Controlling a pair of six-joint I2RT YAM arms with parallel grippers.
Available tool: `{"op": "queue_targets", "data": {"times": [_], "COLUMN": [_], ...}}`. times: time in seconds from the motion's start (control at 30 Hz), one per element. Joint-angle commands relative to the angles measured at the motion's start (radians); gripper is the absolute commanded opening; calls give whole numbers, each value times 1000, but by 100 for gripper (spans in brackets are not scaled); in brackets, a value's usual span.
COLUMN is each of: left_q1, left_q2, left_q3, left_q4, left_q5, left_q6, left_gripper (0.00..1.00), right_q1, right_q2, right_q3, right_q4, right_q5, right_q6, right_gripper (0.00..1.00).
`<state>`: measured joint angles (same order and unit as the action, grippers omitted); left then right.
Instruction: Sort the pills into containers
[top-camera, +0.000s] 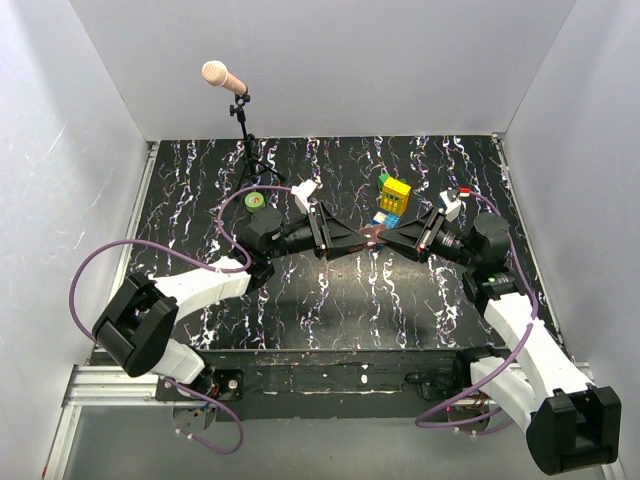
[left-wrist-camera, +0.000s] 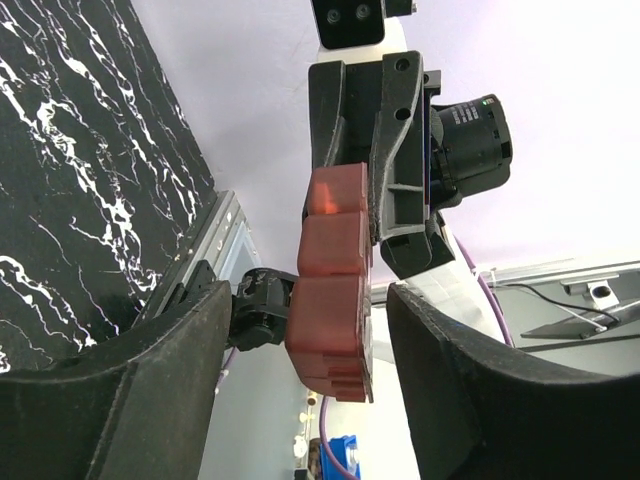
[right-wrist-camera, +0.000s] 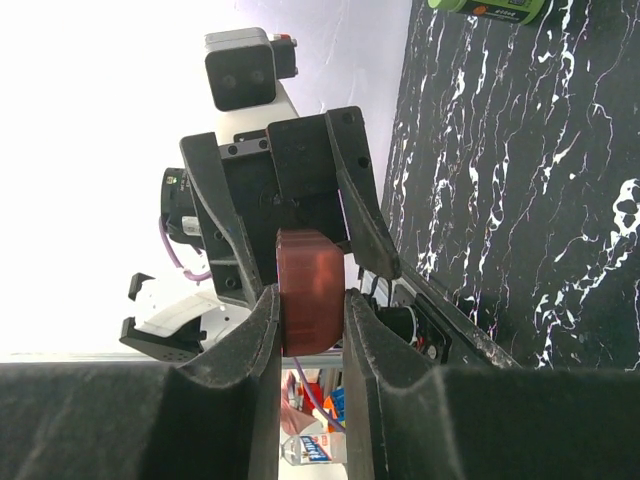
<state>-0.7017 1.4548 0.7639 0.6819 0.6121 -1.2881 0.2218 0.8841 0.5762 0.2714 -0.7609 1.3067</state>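
Bottle (top-camera: 254, 201) sits on the tabletop (top-camera: 330, 300), left rear; its label is unreadable. Left end effector (top-camera: 352, 240) straddles the box (left-wrist-camera: 330, 290), jaws apart with gaps on both sides. Right end effector (top-camera: 392, 241) clamps the box, which is held above mid-tabletop.

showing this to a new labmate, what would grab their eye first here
The meeting in mid-table: the right claw is clamped on a red-brown box held off the black marbled table. The left claw straddles the same box from the other side, with gaps showing. Next come the pink microphone standing at the back left and the yellow-and-blue brick stack just behind the claws.
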Motion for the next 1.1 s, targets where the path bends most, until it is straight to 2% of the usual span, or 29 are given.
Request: {"op": "queue_targets", "data": {"times": [0.0, 0.27, 0.43, 0.63, 0.77, 0.9, 1.0, 1.07], "left_q1": [-10, -36, -36, -38, -36, -36, -36, -35], "left_q2": [-24, 6, -2, -14, -37, -45, -50, -65], "left_q3": [35, 61, 64, 60, 52, 69, 83, 83], "left_q4": [19, 42, 16, 11, -19, -76, -134, -189], "left_q5": [-14, -18, -40, -58, -80, -86, -77, -77], "left_q6": [18, 19, 36, 39, 53, 75, 98, 121], "left_gripper": [60, 40, 46, 37, 26, 1, 0, 0], "right_q1": [-4, -6, -6, -6, -4, -6, -12, -12], "right_q2": [-25, -22, -36, -50, -51, -34, 13, 33], "right_q3": [11, 5, 5, -2, -1, 25, 173, 238], "right_q4": [41, 3, -9, -17, -20, -85, -373, -484], "right_q5": [5, 8, 6, 14, 14, 0, 12, 31], "right_q6": [9, -10, -15, -17, -20, -91, -317, -424], "right_gripper": [1, 1, 1, 1, 1, 1, 36, 62]}}
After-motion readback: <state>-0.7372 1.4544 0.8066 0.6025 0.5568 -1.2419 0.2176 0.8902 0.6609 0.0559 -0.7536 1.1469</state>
